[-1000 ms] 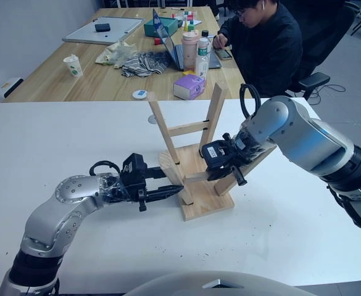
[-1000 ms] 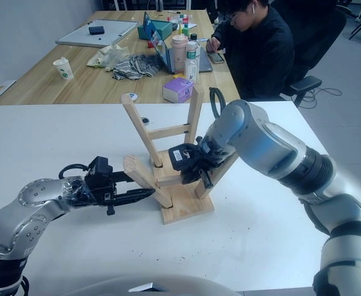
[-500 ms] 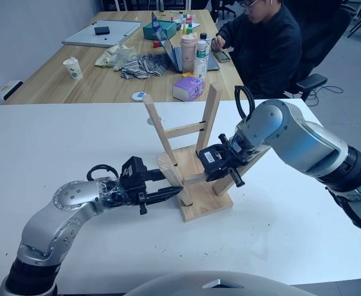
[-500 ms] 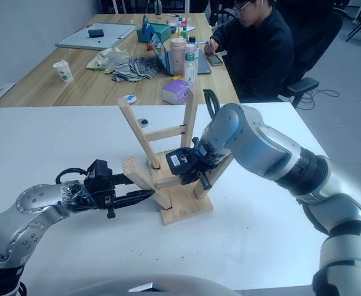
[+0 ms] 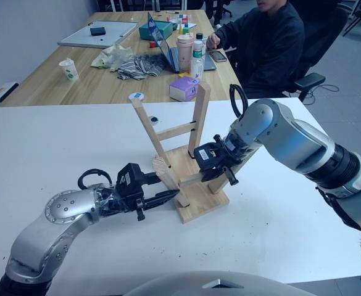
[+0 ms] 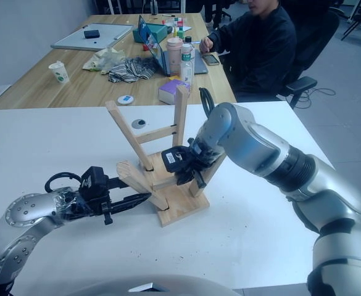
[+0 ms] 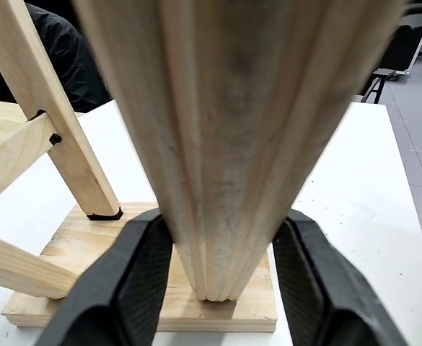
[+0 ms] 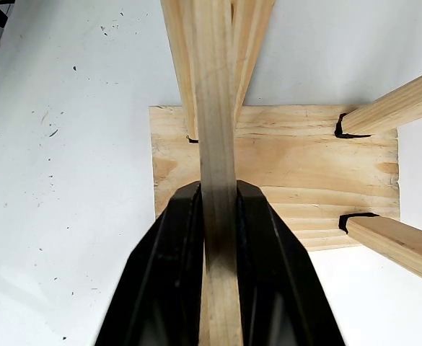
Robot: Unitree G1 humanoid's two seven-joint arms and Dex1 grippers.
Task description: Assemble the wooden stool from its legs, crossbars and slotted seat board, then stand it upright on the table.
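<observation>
The wooden stool stands upside down on the white table [image 5: 57, 142], its seat board [image 5: 203, 202] flat and its legs pointing up. Two rear legs [image 5: 145, 126] are joined by an upper crossbar [image 5: 175, 131]. My left gripper [image 5: 170, 197] is low at the stool's near left side, shut on the short near-left leg [image 5: 165, 172]. In the left wrist view its fingers [image 7: 142, 277] press both sides of that leg [image 7: 218, 144]. My right gripper [image 5: 219, 170] is shut on the lower crossbar [image 5: 191, 179], seen as crossbar [image 8: 216, 108] above the seat board [image 8: 290, 155].
A small round disc [image 5: 154, 119] lies on the white table behind the stool. Beyond its far edge stands a wooden table [image 5: 100, 80] with a paper cup [image 5: 68, 69], a purple box [image 5: 184, 88], bottles and a laptop, and a person sits there.
The head camera has shifted a little. The stool and both grippers have drifted slightly to the left, more than the background. Both holds are unchanged.
</observation>
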